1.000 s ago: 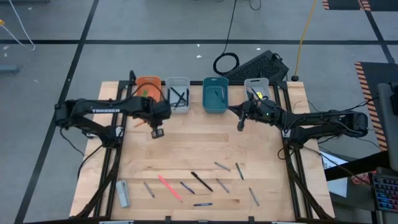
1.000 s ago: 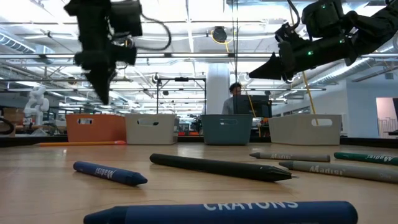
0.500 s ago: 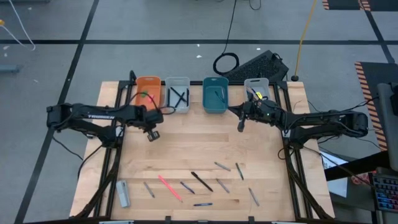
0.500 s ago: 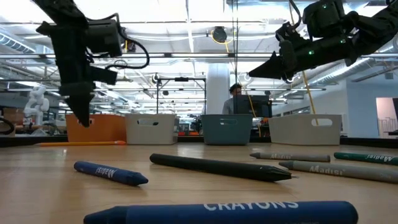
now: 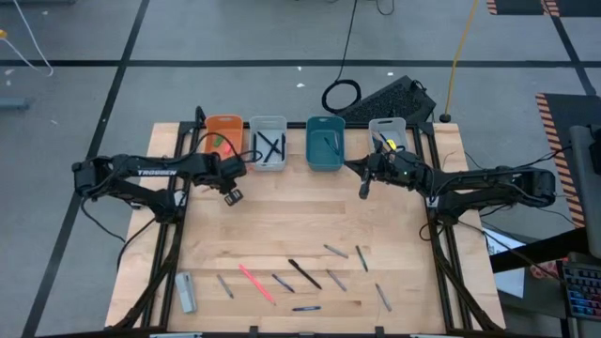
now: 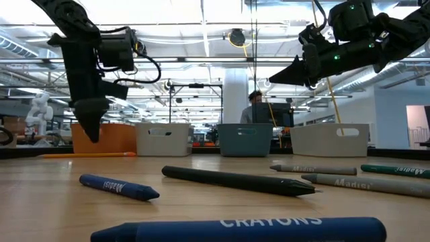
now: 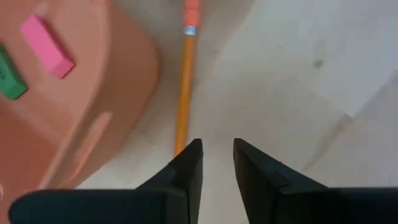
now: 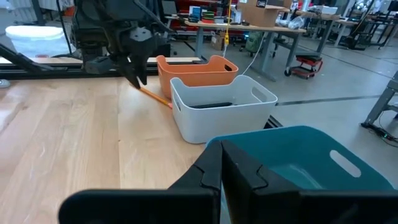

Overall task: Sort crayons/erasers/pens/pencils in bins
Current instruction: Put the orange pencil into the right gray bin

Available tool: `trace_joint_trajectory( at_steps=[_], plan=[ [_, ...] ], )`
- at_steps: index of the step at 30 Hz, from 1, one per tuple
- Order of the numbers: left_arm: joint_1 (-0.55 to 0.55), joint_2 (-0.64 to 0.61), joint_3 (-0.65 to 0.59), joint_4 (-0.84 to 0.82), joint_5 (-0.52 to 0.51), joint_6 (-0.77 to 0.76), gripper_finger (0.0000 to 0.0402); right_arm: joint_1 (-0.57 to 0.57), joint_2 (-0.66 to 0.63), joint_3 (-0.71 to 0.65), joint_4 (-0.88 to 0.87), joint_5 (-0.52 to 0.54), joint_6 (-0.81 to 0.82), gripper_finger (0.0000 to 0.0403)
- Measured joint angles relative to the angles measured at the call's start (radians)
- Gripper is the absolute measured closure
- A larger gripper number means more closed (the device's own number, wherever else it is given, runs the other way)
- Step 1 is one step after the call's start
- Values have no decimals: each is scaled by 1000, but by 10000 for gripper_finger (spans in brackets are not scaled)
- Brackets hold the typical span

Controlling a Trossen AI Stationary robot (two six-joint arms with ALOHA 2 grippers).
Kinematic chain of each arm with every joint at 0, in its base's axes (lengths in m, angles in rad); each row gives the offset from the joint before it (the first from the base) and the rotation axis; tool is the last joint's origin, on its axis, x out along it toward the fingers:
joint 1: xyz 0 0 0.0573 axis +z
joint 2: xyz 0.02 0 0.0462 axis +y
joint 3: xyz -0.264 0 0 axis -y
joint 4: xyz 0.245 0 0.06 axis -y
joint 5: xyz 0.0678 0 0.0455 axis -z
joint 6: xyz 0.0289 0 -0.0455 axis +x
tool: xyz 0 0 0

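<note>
**Hovering over the pencil beside the orange bin**

Hanging above the wood table [image 5: 282, 225] at its far left: left gripper [image 5: 233, 196], pointed down, just in front of the orange bin [image 5: 208, 131]. Fingers [image 7: 186, 168] parted by a narrow gap, gripping nothing. Lying straight below them, flat on the table and running along the orange bin's front wall: a yellow-orange pencil [image 7: 185, 93], one end just behind a fingertip in the left wrist view. Cannot tell whether pencil and bin wall touch.

Resting inside the orange bin: both erasers, pink eraser [image 7: 46, 46] and green eraser [image 7: 7, 81], close together.

Standing in a row along the far edge, from left to right: orange bin, a grey-white bin [image 5: 254, 141] with dark sticks crossed inside, the teal bin [image 5: 310, 145] with a thin item inside, then a second grey-white bin [image 5: 374, 127] partly under the right arm.

Waiting in the air between the teal bin and the second grey-white bin: right gripper [image 5: 363, 191], fingers [image 8: 208, 168] pressed together, empty.

Scattered loose near the table's front edge, well apart from the bins: a pink-red stick [image 5: 255, 283], a black pen [image 5: 304, 273], a small blue crayon [image 5: 305, 308] and several grey sticks [image 5: 335, 251]. Lying at the front left corner: a grey block [image 5: 186, 292].

Standing in the room behind the teal bin: a person [image 6: 255, 107].
</note>
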Motion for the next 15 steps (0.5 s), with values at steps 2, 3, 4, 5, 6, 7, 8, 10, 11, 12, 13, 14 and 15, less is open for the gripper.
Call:
trace_joint_trajectory(
  at_steps=[2, 3, 4, 5, 6, 7, 8, 10, 11, 12, 13, 14, 15],
  plan=[
    [-27, 0, 0, -3, -26, 14, 311, 0, 0, 0, 0, 0, 0, 403],
    [-41, 0, 0, -1, -55, 14, 318, 0, 0, 0, 0, 0, 0, 403],
    [-55, 0, 0, -2, -92, 8, 328, 0, 0, 0, 0, 0, 0, 403],
    [-66, 0, 0, -5, -131, -4, 342, 0, 0, 0, 0, 0, 0, 403],
    [-74, 0, 0, -6, -161, -14, 357, 0, 0, 0, 0, 0, 0, 403],
    [-79, 0, 0, -9, -182, -22, 375, 0, 0, 0, 0, 0, -1, 403],
    [-82, 0, 0, -14, -195, -34, 387, 0, 0, 0, 0, 0, -2, 403],
    [-82, 19, 0, -17, -250, -73, 394, 0, 0, 0, 0, 0, -2, 403],
    [-81, 29, 0, -27, -288, -98, 394, 0, 0, 0, 0, 0, -3, 403],
    [-81, 37, 0, -44, -321, -115, 396, 0, 0, 0, 0, 0, -3, 403],
    [-81, 47, 0, -51, -349, -128, 398, 0, 0, 0, -1, 0, -2, 403],
    [-81, 61, 0, -45, -365, -145, 398, 0, 0, 0, 0, 0, -3, 403],
    [-83, 75, 0, -41, -371, -160, 398, 0, 0, 0, -1, 0, -3, 403]
  ],
)
